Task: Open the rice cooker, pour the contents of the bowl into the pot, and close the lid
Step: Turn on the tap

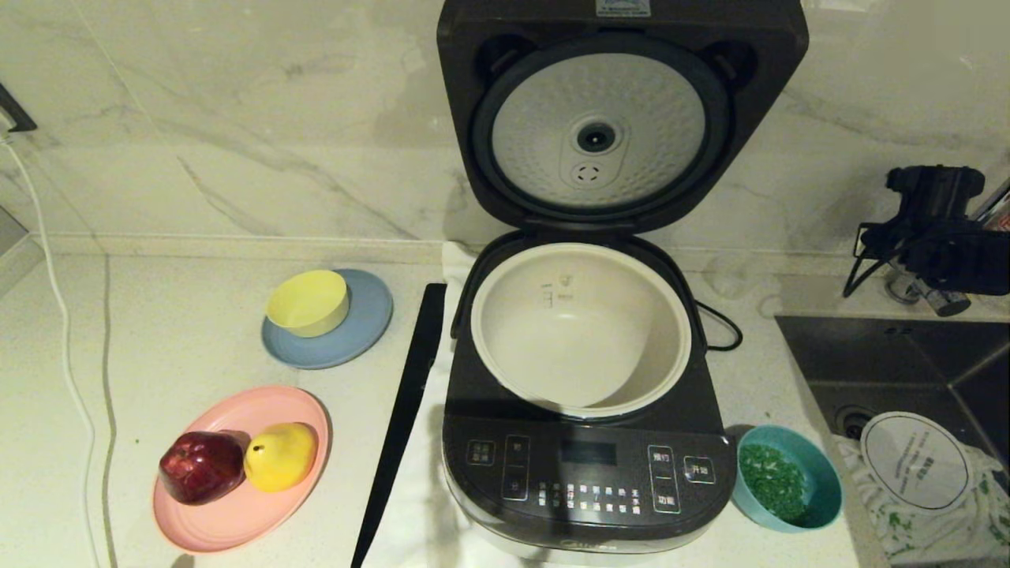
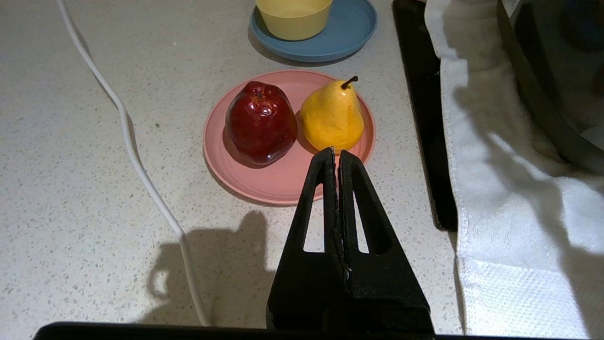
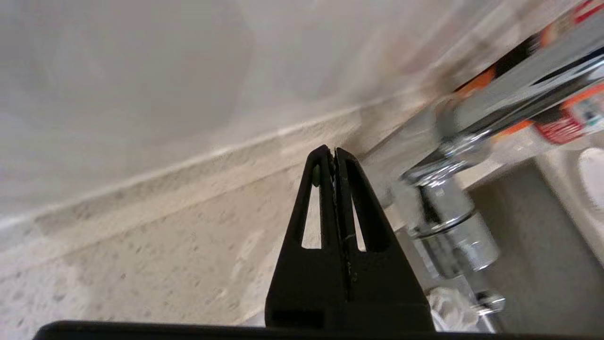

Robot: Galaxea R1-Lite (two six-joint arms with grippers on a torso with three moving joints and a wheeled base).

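Note:
The dark grey rice cooker (image 1: 584, 465) stands at the centre of the counter with its lid (image 1: 600, 126) swung upright, dimpled silver disc facing me. Its white pot (image 1: 580, 331) looks bare inside. The teal bowl (image 1: 824, 477) sits on the counter just right of the cooker's front, holding chopped green contents (image 1: 772, 481). My right gripper (image 3: 335, 151) is shut on nothing, raised at the far right by the faucet, where its arm (image 1: 939, 237) shows, well behind the bowl. My left gripper (image 2: 336, 152) is shut and empty, hovering low near the pink plate, out of the head view.
A pink plate (image 1: 237, 513) carries a red apple (image 1: 201, 467) and a yellow pear (image 1: 280, 456). Behind it a yellow bowl (image 1: 308, 302) rests on a grey-blue plate (image 1: 363, 331). A black strip (image 1: 406, 410) and white towel (image 2: 509, 198) flank the cooker. The sink (image 1: 892, 363) lies right, a white cable (image 1: 63, 339) left.

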